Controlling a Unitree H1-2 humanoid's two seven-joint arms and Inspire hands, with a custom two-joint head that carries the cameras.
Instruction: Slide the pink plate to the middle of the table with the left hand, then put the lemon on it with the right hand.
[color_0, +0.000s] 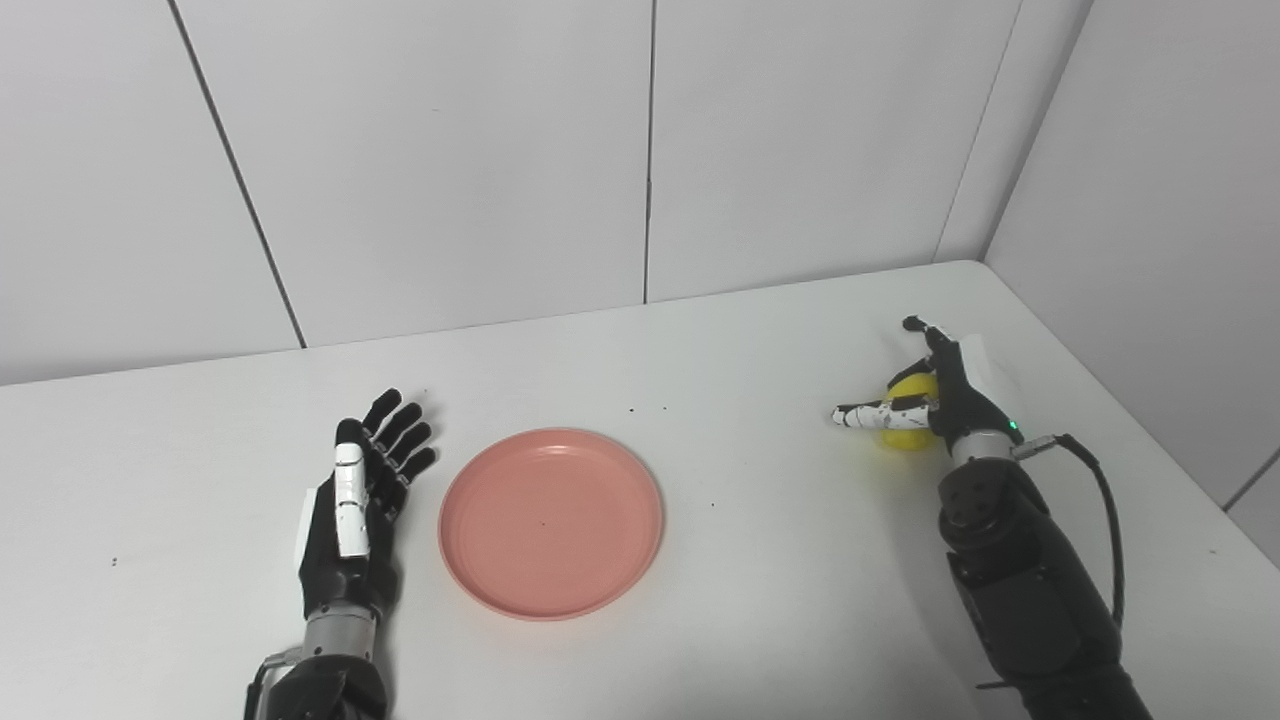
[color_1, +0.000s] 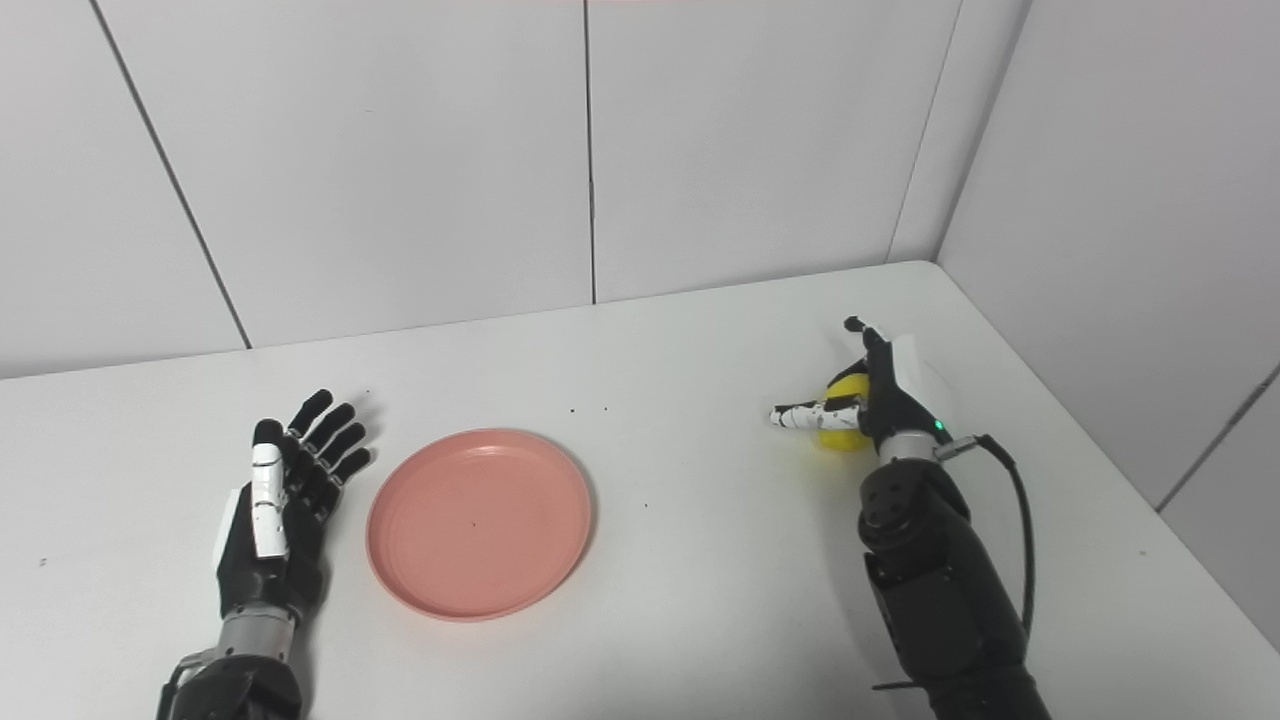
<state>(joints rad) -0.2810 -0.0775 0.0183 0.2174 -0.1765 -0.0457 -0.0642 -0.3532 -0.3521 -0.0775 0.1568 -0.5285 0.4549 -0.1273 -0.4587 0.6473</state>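
A pink plate (color_0: 551, 522) lies flat on the white table (color_0: 700, 360), a little left of its middle. My left hand (color_0: 355, 510) rests open just left of the plate, fingers spread and pointing away, a small gap from the rim. Far to the right a yellow lemon (color_0: 908, 437) sits on the table. My right hand (color_0: 945, 395) is around it from the right, open: the thumb reaches straight across the lemon's front and a finger stretches beyond its far side. The hand hides much of the lemon.
White wall panels (color_0: 640, 150) close off the table's back and right side, meeting in a corner at the back right. A black cable (color_0: 1105, 520) loops beside my right wrist. Bare tabletop lies between the plate and the lemon.
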